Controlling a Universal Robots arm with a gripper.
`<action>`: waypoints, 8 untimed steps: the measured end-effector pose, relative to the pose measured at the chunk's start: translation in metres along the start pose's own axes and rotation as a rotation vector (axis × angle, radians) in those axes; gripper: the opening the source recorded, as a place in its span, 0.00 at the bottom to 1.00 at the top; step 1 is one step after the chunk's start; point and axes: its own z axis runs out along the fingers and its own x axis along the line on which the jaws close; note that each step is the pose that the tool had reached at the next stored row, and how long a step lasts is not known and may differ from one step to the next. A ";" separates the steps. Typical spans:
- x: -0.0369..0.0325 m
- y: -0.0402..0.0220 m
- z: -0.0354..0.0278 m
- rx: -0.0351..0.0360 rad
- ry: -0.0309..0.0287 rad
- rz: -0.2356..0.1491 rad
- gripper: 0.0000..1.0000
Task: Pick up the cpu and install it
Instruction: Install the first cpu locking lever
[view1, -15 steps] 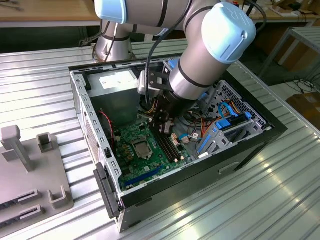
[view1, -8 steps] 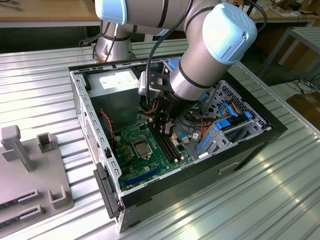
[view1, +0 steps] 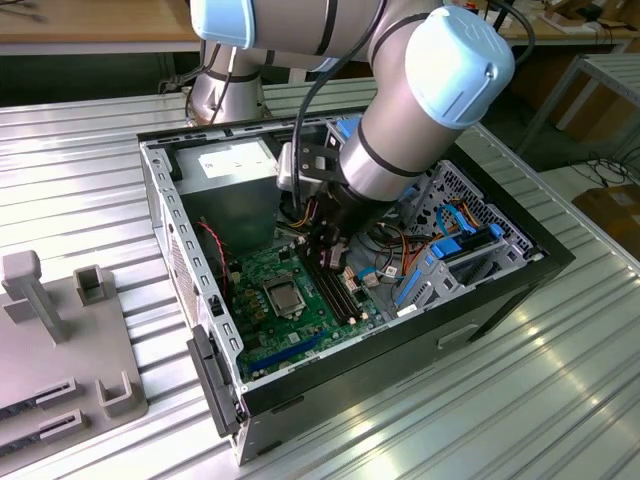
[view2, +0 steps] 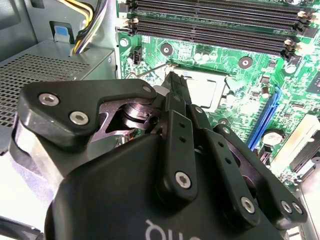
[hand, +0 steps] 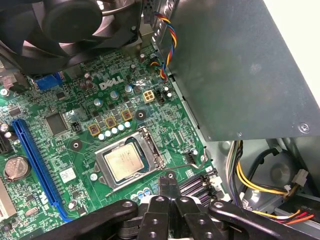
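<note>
The cpu (hand: 124, 162), a small pale silvery square, lies flat inside the silver-framed socket (hand: 152, 156) on the green motherboard (hand: 75, 145). It also shows in the exterior view (view1: 283, 297) and peeks past the fingers in the second wrist view (view2: 204, 92). My gripper (hand: 168, 184) hangs inside the open computer case (view1: 480, 300), just beside the socket on the memory-slot side. Its black fingers (view2: 176, 85) are pressed together with nothing between them, and they hold no cpu.
Black memory slots (view2: 215, 30) run beside the socket. A grey power supply box (hand: 240, 65), a black fan (hand: 60, 25), coloured cables (hand: 250, 182) and a blue expansion slot (hand: 35, 165) crowd the case. Grey fixtures (view1: 60, 330) stand on the ribbed metal table at the exterior view's left.
</note>
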 end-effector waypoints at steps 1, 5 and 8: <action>-0.0006 -0.0013 -0.0001 0.0000 -0.0001 0.000 0.11; -0.0037 -0.0069 -0.0007 -0.0005 0.0003 -0.001 0.11; -0.0050 -0.0069 -0.0003 -0.0006 0.0005 -0.002 0.11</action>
